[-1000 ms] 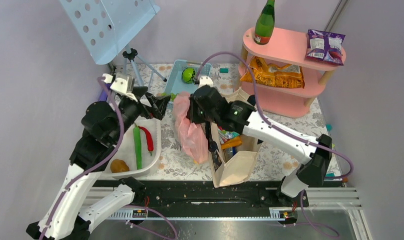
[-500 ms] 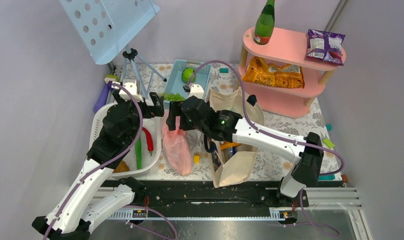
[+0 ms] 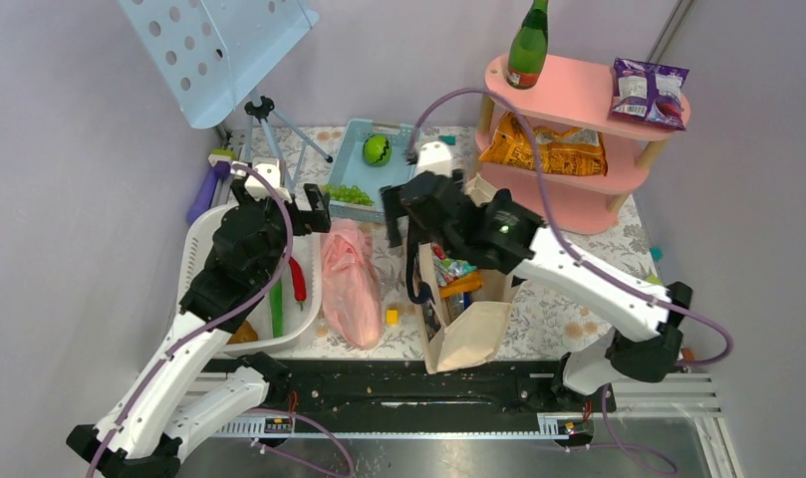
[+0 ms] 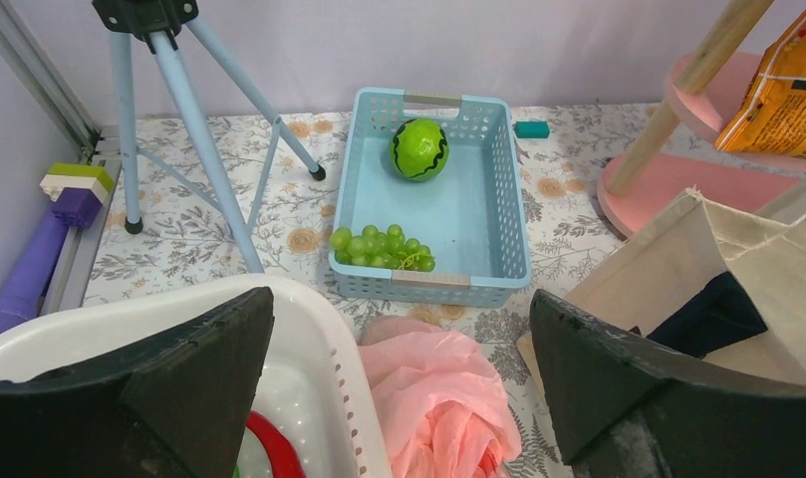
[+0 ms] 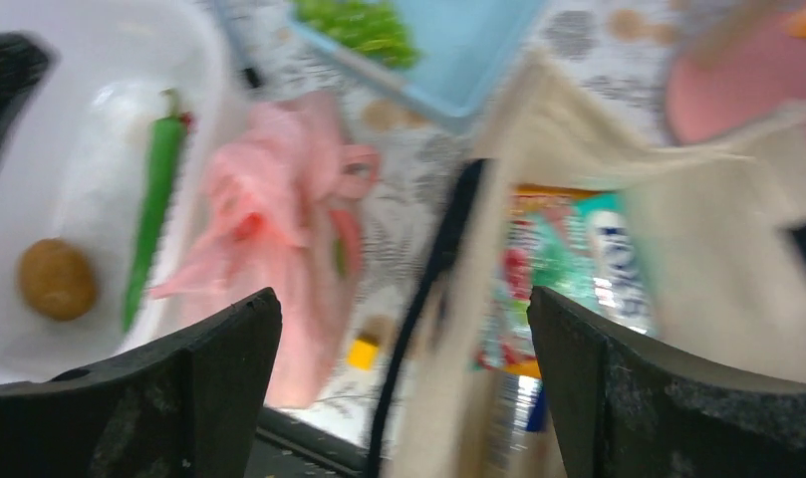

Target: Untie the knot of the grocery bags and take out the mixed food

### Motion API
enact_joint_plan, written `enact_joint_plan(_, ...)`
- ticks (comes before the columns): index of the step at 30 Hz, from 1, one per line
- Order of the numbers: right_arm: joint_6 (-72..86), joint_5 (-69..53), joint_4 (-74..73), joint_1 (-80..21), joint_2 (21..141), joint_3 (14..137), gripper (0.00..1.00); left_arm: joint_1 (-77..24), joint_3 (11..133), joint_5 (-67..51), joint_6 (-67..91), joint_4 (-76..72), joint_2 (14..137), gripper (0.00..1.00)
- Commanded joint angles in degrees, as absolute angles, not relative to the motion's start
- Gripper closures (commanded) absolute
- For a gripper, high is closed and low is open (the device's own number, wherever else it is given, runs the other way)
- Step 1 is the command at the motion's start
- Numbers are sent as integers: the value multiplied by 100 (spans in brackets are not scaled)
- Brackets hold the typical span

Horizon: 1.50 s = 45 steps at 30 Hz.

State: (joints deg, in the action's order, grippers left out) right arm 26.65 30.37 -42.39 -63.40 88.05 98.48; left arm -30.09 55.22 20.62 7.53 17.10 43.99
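presently left gripper and right gripper hang released, empty. unloading step: pink bag lies 9 o'clock of canvas tote; next, grasp tote's snack packets.

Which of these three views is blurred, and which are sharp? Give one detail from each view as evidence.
Right wrist view: smeared throughout, the pink bag reduced to soft streaks. Left wrist view: sharp, each of the grapes distinct. Top external view: sharp and evenly lit, the green bottle crisp-edged, no strong glare.
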Motion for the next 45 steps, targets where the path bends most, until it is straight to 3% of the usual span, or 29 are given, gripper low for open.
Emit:
enact_joint_plan(1, 2333, 3770, -5639, -5673, 8307, 10038, 0, -2984, 5585, 1957, 736, 1555, 4484, 1)
enact_joint_plan(9, 2371, 3997, -6778, -3947, 8152, 9404, 1, -2994, 5658, 1955, 947, 1753, 4676, 1)
enact_joint_plan(14, 2245, 3884, -6367, -3414, 7969, 8561, 2, -2996, 5651, 1666, 999, 1710, 4765, 1)
enact_joint_plan(19, 2167, 2842, -5601, -2860, 7870, 7801, 4, -2989, 5669, 1606, 1052, 1749, 4825, 1)
enact_joint_plan(20, 2162, 2482, -5520, -2740, 7847, 7728, 11, -2991, 5662, 1604, 1054, 1745, 4817, 1)
enact_joint_plan(22, 2157, 2339, -5521, -2649, 7779, 7687, 38, -2991, 5647, 1600, 1055, 1729, 4808, 1)
enact_joint_plan(24, 2126, 2544, -5589, -2640, 7624, 7699, 83, -2997, 5648, 1604, 1055, 1723, 4805, 1)
enact_joint_plan(25, 2127, 2746, -5657, -2625, 7528, 7730, 96, -2997, 5651, 1594, 1055, 1723, 4807, 1)
enact_joint_plan(26, 2120, 2955, -5741, -2590, 7433, 7767, 100, -2997, 5652, 1568, 1062, 1723, 4808, 1)
enact_joint_plan(33, 1895, 3853, -6205, -2093, 6869, 7873, 100, -2997, 5625, 1324, 1157, 1660, 4798, 1)
enact_joint_plan(45, 1369, 4347, -6449, -776, 6758, 8094, 100, -2993, 5625, 913, 1330, 1634, 4852, 1)
